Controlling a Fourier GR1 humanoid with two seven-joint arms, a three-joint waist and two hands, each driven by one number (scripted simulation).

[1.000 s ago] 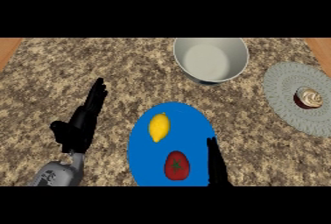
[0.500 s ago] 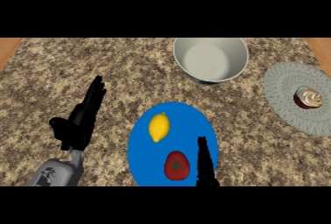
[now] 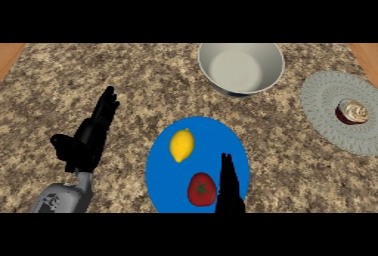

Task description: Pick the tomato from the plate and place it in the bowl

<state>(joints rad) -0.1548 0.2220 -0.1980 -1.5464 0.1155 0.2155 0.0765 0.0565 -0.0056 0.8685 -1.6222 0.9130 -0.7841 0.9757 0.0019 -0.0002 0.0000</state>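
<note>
A red tomato (image 3: 201, 189) sits on the near part of a blue plate (image 3: 166, 175) on the granite counter (image 3: 148, 80), with a yellow lemon (image 3: 181, 145) on the same plate just beyond it. The right robot hand (image 3: 227, 187) rises from the lower edge of the head view, its straight fingers together and pointing away, lying over the plate just beside the tomato on the right; whether they touch the fruit cannot be told. Nothing is held. The left robot hand (image 3: 88, 137) rests open, fingers up, on the counter well to the left of the plate.

The pale bowl (image 3: 241, 68), the tomato's destination, stands beyond the plate, toward the far edge of the counter. A grey mat (image 3: 328, 117) carrying a small cupcake (image 3: 354, 111) lies to the right of the plate.

The grasp appears not yet made. The round tomato could roll away if the fingers nudge its side before the thumb closes behind it, possibly toward the lemon or off the plate's near rim. A closure made too high might let it slip out, and a carry path swung wide could graze the bowl's rim.
</note>
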